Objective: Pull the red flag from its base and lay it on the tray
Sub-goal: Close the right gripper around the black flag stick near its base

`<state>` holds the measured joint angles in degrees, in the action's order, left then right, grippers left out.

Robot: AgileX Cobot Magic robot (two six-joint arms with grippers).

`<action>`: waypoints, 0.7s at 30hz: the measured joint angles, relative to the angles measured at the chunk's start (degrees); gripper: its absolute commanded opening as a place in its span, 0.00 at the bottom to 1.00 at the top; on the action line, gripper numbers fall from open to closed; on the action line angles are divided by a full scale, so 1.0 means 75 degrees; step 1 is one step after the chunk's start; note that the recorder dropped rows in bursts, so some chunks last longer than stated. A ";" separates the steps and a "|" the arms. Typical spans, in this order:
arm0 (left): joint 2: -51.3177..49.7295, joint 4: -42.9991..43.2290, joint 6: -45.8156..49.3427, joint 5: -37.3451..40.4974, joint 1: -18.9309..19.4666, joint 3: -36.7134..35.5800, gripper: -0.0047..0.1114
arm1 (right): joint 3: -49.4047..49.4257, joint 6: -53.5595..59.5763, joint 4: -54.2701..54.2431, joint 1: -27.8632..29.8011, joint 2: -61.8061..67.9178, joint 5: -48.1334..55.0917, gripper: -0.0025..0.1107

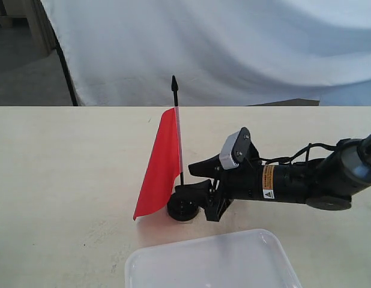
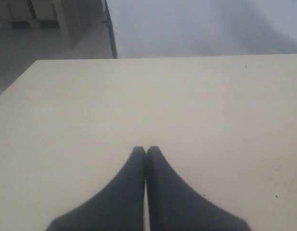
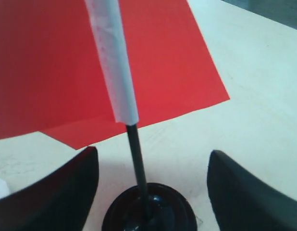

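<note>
The red flag (image 1: 160, 162) stands upright on its thin black stick (image 1: 181, 174), which is plugged into the round black base (image 1: 182, 210) on the table. My right gripper (image 1: 184, 180) reaches in from the right and is open. Its two black fingers sit on either side of the stick just above the base, and neither finger touches the stick. In the right wrist view the stick (image 3: 137, 159) rises from the base (image 3: 149, 214) between the fingers (image 3: 76, 187), under the white sleeve (image 3: 115, 62) and red cloth (image 3: 43, 72). The translucent tray (image 1: 215, 261) lies at the near edge. My left gripper (image 2: 146, 150) is shut, empty, over bare table.
The pale wooden table (image 1: 65, 180) stretches wide to the left of the flag. A white cloth backdrop (image 1: 233, 48) hangs behind the far table edge. The right arm's body and cables (image 1: 305, 180) lie low over the table on the right.
</note>
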<state>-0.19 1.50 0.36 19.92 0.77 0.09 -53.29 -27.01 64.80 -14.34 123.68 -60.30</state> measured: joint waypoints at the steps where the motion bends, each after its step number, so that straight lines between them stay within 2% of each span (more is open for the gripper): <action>1: 0.0000 0.0000 0.0000 0.0000 0.0000 0.0000 0.04 | 0.0000 0.0094 -0.0138 -0.0066 0.0019 0.0058 0.56; 8: 0.0000 0.0000 0.0000 0.0000 0.0000 0.0000 0.04 | -0.0047 0.0776 -0.0764 -0.0407 0.0096 0.0134 0.56; 21: 0.0000 0.0000 0.0000 0.0000 0.0000 0.0000 0.04 | -0.0047 0.0853 -0.1064 -0.0445 0.0096 -0.0396 0.56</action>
<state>-0.19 1.50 0.36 19.92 0.77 0.09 -53.63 -20.61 56.82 -17.68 124.40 -63.27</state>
